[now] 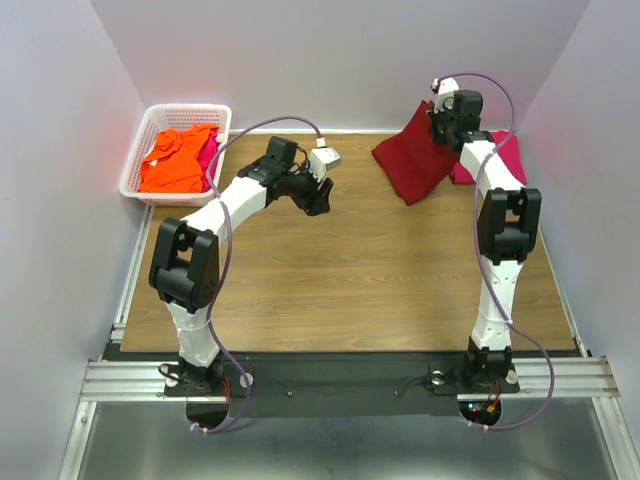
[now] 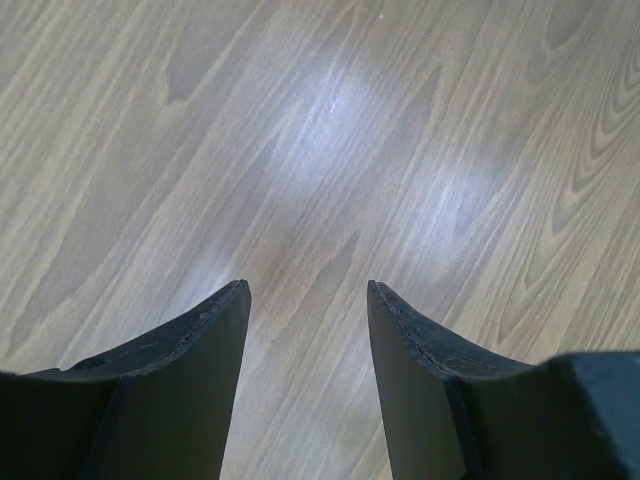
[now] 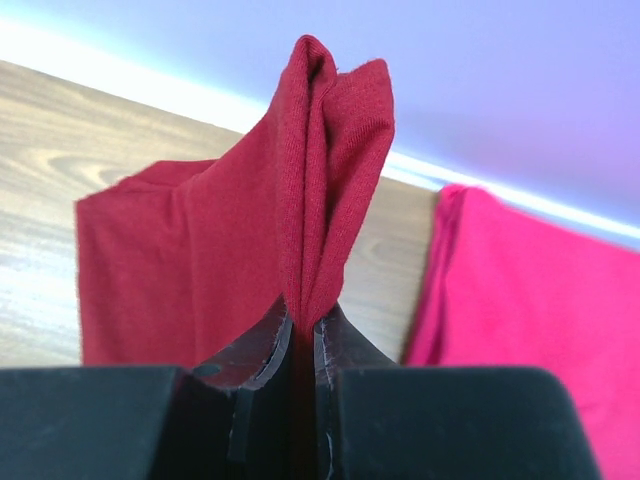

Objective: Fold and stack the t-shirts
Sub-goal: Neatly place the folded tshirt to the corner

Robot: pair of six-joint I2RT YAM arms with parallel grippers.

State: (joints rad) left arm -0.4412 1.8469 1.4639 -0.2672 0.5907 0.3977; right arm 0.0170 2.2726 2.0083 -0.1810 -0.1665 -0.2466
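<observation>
left gripper (image 2: 308,288): seen from just behind its own tips; jaws stand apart, with a clear gap between them
fingers (image 2: 190,385): two dark, matte wedges rising from the bottom edge; one left of the gap, one right of it; inner edges slightly rough and scuffed; tips level with each other
table (image 2: 330,130): pale wood-grain surface filling everything ahead of the tips and showing through the gap; grain runs diagonally
glare (image 2: 335,110): soft whitish patches of reflected light on the wood, ahead of the tips and a little to the right
</observation>
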